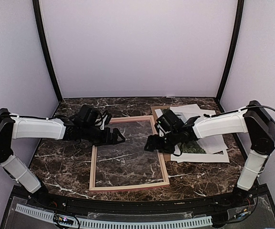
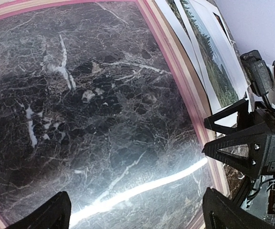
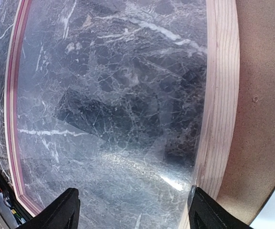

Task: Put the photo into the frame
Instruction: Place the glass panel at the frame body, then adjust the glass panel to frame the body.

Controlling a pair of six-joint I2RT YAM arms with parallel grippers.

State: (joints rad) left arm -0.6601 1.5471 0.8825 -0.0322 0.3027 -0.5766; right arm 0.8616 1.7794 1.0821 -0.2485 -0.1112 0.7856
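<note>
The pink wooden frame (image 1: pixel 128 185) lies flat mid-table with a clear pane in it; the marble shows through. My left gripper (image 1: pixel 119 138) hovers open and empty over its upper left part. My right gripper (image 1: pixel 152 143) hovers open and empty over its right rail. The photo (image 1: pixel 193 147), dark green trees, lies right of the frame, partly hidden by my right arm. In the left wrist view the open gripper (image 2: pixel 137 217) is above the pane, with the frame rail (image 2: pixel 175 71) and the photo (image 2: pixel 213 62) beyond. In the right wrist view the gripper (image 3: pixel 132 214) spans pane and rail (image 3: pixel 218 95).
A brown backing board (image 3: pixel 264 119) lies against the frame's right rail, also in the top view (image 1: pixel 157 112). A white mat (image 1: pixel 216 145) and white sheets (image 1: pixel 195 110) lie at the right back. Enclosure walls stand close around the table.
</note>
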